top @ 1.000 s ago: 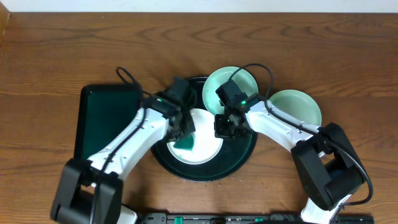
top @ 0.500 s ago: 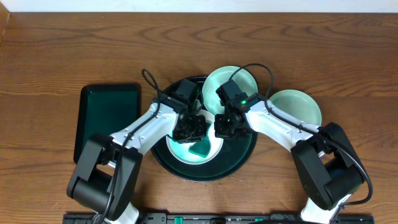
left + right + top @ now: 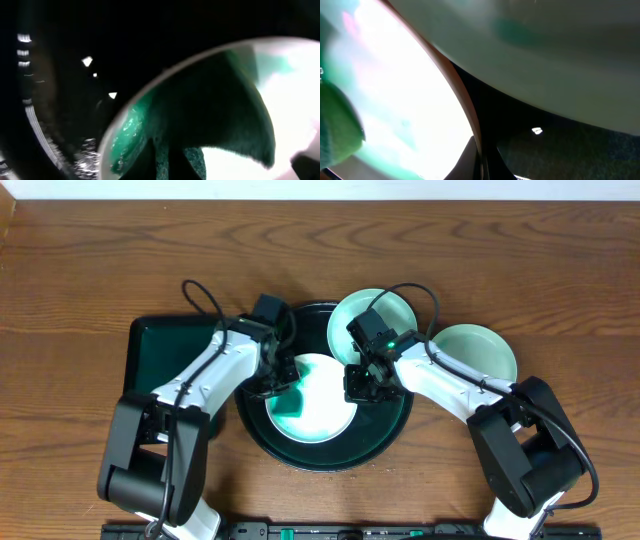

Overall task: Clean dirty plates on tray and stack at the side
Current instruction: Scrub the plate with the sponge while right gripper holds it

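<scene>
Lying on the tray: a small round white plate (image 3: 322,408) sits flat in the middle of the large round black tray (image 3: 300,458), with teal smears across its left half.
Plate and left jaws: the left gripper (image 3: 276,388) is down over the plate's left edge, its jaws closed on a dark green scouring pad (image 3: 215,115). The left wrist view shows the pad on the plate's face, just inside the rim.
Plate and right jaws: the right gripper (image 3: 360,388) sits at the plate's right rim, across from the pad. In the right wrist view the rim runs down toward the fingers, but the shot is too close and blurred to tell whether the jaws are clamped on it or apart.
Second plate: a pale-teal round plate (image 3: 372,318) lies at the tray's far edge, overlapping the rim, just behind the right gripper.
Third plate: another pale-teal plate (image 3: 478,350) rests on the brown wooden table (image 3: 520,260), right of the tray and partly under the right arm.
Left of the tray: a dark green rectangular tray (image 3: 165,365) lies on the table just beside the black tray, with the left arm crossing above it.
</scene>
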